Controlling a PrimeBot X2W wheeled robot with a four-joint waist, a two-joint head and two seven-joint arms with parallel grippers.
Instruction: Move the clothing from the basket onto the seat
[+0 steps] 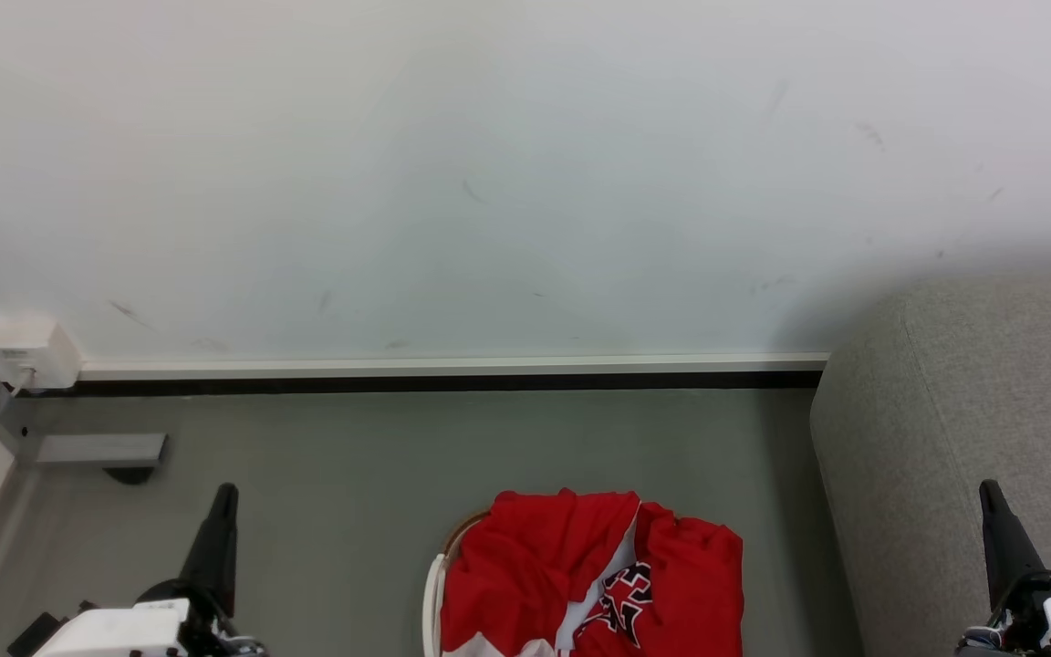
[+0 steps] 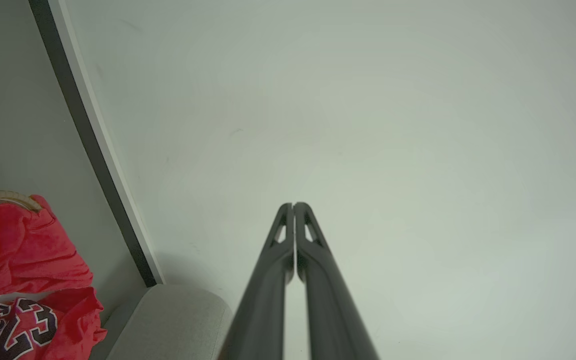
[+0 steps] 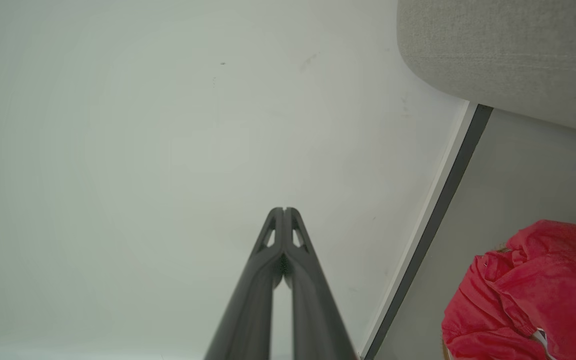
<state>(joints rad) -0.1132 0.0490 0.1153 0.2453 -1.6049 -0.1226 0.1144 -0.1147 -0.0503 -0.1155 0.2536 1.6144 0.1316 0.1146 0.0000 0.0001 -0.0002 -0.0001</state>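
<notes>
— Where's the clothing (image 1: pixel 580 575)?
— Heaped in the basket (image 1: pixel 435 584) on the floor (image 1: pixel 352 474), beside the seat (image 1: pixel 945 438). Limp red fabric; rounded, woven grey upholstery.
— Grippers?
— Both closed and empty: left gripper (image 1: pixel 224 497), right gripper (image 1: pixel 989 493). Best to open one, pinch a top fold and lift it clear of the rim.

A white wall (image 1: pixel 489 164) with faint grey scuffs takes the upper half of the head view. Along its foot runs a white skirting (image 1: pixel 443 367) over a black strip (image 1: pixel 443 383). Below lies grey floor (image 1: pixel 352 474). At the left edge a small white box (image 1: pixel 31 349) sits on the wall. Just below it is a flat grey bar (image 1: pixel 101 449) over a dark round foot (image 1: pixel 129 474).
</notes>
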